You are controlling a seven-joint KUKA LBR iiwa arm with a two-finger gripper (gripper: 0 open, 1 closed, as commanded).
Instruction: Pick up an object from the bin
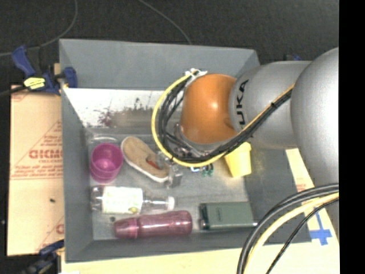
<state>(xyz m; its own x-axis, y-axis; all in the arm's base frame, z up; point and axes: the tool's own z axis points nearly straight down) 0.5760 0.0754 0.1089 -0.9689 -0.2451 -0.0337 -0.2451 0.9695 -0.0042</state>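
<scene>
Beige slipper (137,154) (oval, with a red patch inside it) lies near the middle of the bin (159,67), slanting from upper left down to lower right. The gripper (174,174) is low in the bin at the slipper's lower right end, under the arm's round orange cover (206,108). A loop of yellow and black cables (161,124) hangs round the cover's left side. From this angle the metal of the gripper overlaps the slipper's tip. Whether it is released, clenched or grasping the slipper cannot be told, since the cover and cables hide much of it, nor whether it touches the slipper at all.

A pink cup (105,160) stands just beside the slipper's left end, mouth up. In front of them a clear bottle (122,199) with a white label lies on its side, its neck pointing right. A dark pink tube (153,225) lies along the near wall, just below the bottle. To the right of the tube lies a flat dark green box (227,216), close to the tube's end. A yellow block (238,160) shows to the right of the gripper, partly hidden under the arm.
</scene>
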